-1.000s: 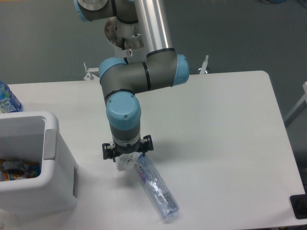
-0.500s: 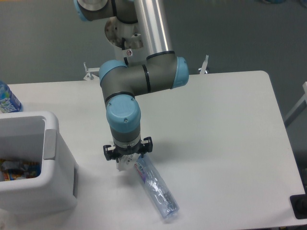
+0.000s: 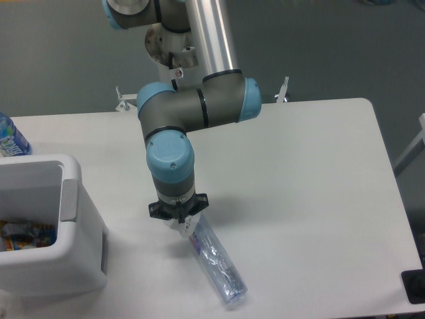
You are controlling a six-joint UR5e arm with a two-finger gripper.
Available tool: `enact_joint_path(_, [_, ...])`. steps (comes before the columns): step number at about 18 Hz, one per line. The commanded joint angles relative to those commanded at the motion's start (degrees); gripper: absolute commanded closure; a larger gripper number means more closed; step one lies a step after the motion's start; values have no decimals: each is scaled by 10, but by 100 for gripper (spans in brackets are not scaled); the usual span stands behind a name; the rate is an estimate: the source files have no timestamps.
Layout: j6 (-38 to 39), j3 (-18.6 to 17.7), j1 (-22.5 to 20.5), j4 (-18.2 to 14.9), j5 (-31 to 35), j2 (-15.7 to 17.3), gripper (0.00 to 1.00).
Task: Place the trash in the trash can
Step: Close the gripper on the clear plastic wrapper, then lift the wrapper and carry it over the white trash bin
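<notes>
The arm (image 3: 199,106) is reaching straight down over the white surface (image 3: 299,179), and the gripper (image 3: 178,221) is sitting right at the neck end of the clear bottle (image 3: 216,262). The jaws are looking drawn in, clenched on the small white wrapper (image 3: 180,223), of which only a pale scrap is showing beneath the black gripper body. That wrapper is sitting just beside the bottle's top, touching or nearly so; which one, I cannot tell from this angle.

The bottle is lying on its side, running diagonally from under the gripper down toward the front edge, its red-blue label near the upper end and its base pointing to the lower right.

Over on the left, the bin (image 3: 73,219) is standing at the front corner, well apart from the gripper, its grey panel facing the arm. Some colourful litter (image 3: 23,236) is lying inside it.

At the far left edge, an upright bottle with a blue label (image 3: 10,138) is standing behind the bin, cut off by the frame.
</notes>
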State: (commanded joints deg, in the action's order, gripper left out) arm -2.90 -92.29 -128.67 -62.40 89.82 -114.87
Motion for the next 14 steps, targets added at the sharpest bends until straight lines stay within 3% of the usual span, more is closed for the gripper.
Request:
enact_joint_path(10, [-59, -7, -6, -4, -32, 83, 100])
enact_joint_path(14, [-55, 35, -23, 2, -70, 99, 100])
